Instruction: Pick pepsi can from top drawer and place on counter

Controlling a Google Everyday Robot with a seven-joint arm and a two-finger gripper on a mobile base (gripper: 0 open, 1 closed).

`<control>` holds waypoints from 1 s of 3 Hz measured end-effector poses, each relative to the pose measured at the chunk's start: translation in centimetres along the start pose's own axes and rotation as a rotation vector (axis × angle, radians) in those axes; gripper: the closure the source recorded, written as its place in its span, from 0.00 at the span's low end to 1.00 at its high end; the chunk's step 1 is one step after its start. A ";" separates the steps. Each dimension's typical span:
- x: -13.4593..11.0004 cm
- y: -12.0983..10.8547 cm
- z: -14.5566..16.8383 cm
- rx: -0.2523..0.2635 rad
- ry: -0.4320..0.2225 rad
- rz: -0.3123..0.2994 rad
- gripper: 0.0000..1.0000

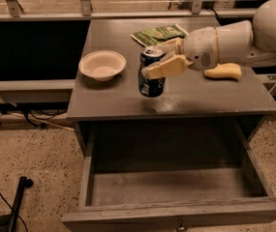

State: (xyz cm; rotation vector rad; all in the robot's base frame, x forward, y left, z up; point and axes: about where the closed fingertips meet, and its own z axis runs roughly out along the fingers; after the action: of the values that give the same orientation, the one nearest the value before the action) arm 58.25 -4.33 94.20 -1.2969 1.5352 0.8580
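Note:
My gripper (pixel 161 58) is shut on the dark blue pepsi can (pixel 150 78), holding it upright by its upper part over the middle of the grey counter (pixel 118 103). The can's base is at or just above the countertop; I cannot tell if it touches. The arm reaches in from the right. The top drawer (pixel 176 190) is pulled out wide below the counter's front edge, and its inside shows nothing in it.
A white bowl (pixel 102 65) stands on the counter left of the can. A green snack bag (pixel 157 34) lies at the back. A yellow sponge-like object (pixel 222 71) lies to the right, behind my arm. A black cable and a stand are on the floor at left.

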 end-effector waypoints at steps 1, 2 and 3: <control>1.4 -1.0 1.2 0.025 -0.038 0.037 0.84; 2.3 -1.9 2.0 0.077 -0.095 0.054 0.61; 2.1 -1.9 2.2 0.079 -0.096 0.052 0.38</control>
State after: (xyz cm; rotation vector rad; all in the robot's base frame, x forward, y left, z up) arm 60.57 -3.40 91.60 -1.1474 1.5175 0.8710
